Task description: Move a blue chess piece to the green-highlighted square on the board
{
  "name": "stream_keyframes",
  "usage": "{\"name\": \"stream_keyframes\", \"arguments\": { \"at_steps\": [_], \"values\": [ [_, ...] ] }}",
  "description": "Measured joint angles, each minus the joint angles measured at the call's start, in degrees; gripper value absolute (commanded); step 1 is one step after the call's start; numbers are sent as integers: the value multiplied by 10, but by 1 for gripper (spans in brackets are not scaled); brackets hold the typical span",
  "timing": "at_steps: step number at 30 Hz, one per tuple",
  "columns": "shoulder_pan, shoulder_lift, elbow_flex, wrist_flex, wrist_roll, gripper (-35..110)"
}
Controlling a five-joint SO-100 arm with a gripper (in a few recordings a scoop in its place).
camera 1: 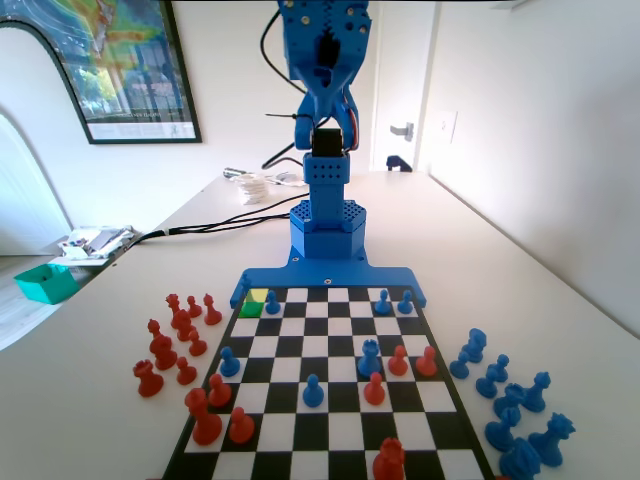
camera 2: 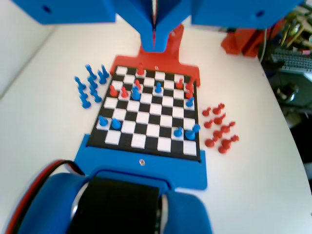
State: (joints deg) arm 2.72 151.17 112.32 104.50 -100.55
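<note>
Fixed view: arm (camera 1: 325,60) raised high above board (camera 1: 330,390), claw (camera 2: 154,29) clenched, empty. Green square (camera 1: 252,306) at far-left corner, pawn (camera 1: 272,302) just beside it.

The green-highlighted square (camera 1: 256,302) sits at the board's (camera 1: 330,425) far left corner in the fixed view. A small blue chess piece (camera 1: 272,302) stands upright just right of it, on the neighbouring square.

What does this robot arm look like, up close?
The arm is bright blue plastic throughout, built of blocky segments on a base with rows of small holes. A black motor block sits at one joint, and black cables loop behind it. Its gripper ends in two blue, wedge-shaped jaws.
</note>
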Motion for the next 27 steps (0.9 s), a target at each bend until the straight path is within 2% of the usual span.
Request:
{"name": "stream_keyframes", "arguments": {
  "at_steps": [14,27],
  "values": [
    [-18,173,98,-81,8,1],
    [-14,232,131,-134,12,1]
  ]
}}
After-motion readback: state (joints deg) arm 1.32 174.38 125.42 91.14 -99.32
